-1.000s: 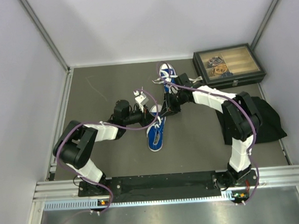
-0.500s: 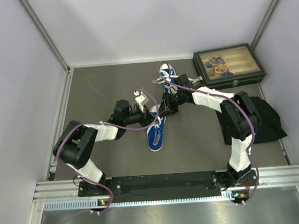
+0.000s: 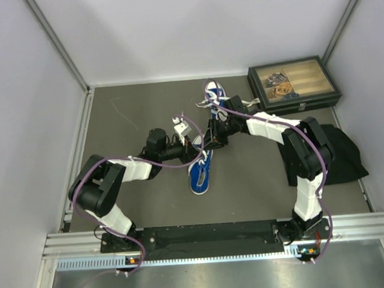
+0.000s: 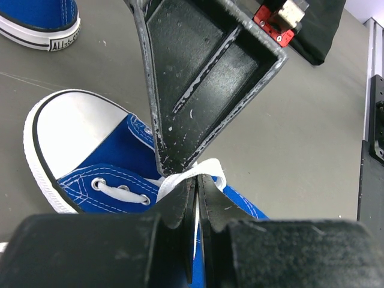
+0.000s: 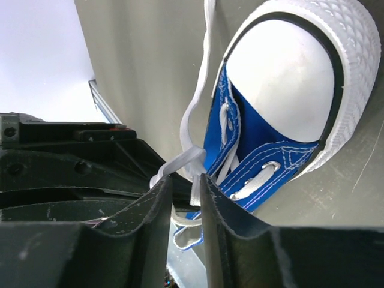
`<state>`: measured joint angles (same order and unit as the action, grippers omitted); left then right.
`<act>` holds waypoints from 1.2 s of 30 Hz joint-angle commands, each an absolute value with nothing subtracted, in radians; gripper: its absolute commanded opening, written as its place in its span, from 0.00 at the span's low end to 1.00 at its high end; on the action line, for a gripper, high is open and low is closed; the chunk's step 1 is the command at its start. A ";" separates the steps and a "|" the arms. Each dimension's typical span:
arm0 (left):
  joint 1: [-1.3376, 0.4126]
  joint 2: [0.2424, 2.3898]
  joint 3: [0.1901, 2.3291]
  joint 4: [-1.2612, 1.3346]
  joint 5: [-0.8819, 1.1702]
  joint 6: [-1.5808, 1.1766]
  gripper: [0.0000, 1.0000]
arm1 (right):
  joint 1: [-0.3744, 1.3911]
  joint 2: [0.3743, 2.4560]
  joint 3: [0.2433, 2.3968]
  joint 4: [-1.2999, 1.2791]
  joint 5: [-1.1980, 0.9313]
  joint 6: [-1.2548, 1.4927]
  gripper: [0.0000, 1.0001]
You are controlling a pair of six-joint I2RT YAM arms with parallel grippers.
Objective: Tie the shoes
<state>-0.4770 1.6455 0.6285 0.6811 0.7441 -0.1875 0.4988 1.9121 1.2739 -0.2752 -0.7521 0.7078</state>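
Observation:
Two blue shoes with white toe caps lie on the grey table. The near shoe (image 3: 199,173) (image 4: 78,135) (image 5: 282,78) is at the centre and the far shoe (image 3: 213,92) (image 4: 42,18) lies behind it. Both grippers meet over the near shoe's laces. My left gripper (image 3: 196,144) (image 4: 197,179) is shut on a loop of white lace (image 4: 207,169). My right gripper (image 3: 213,141) (image 5: 185,180) is just opposite it, jaws a little apart. A strand of white lace (image 5: 180,163) hangs loose in that gap, not pinched.
A dark glass-lidded box (image 3: 294,85) stands at the back right. A black cloth (image 3: 339,151) lies at the right by the right arm. Grey walls close in the table on three sides, and a metal rail (image 3: 217,237) runs along the near edge.
My right gripper's jaws have parted slightly and it has edged a little toward the left gripper. The left gripper keeps its hold on the lace and has not moved.

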 commanded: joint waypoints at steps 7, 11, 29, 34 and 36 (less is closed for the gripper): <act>-0.480 1.663 0.667 0.724 0.756 -0.156 0.10 | 0.512 1.941 1.276 -0.279 -0.790 0.673 0.00; -0.480 1.637 0.658 0.689 0.767 -0.137 0.12 | 0.508 1.907 1.272 -0.302 -0.729 0.650 0.00; -0.384 1.404 0.626 0.284 0.807 0.100 0.40 | 0.495 1.809 1.279 -0.307 -0.614 0.632 0.00; -0.238 1.400 0.687 0.178 0.766 0.106 0.42 | 0.497 1.783 1.292 -0.318 -0.586 0.606 0.00; -0.192 1.434 0.759 0.111 0.712 0.100 0.42 | 0.499 1.778 1.307 -0.334 -0.568 0.594 0.00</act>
<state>-0.2695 1.4120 0.6418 0.2359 0.7761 0.0723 0.5007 1.8454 1.2697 -0.3164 -0.6075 0.6361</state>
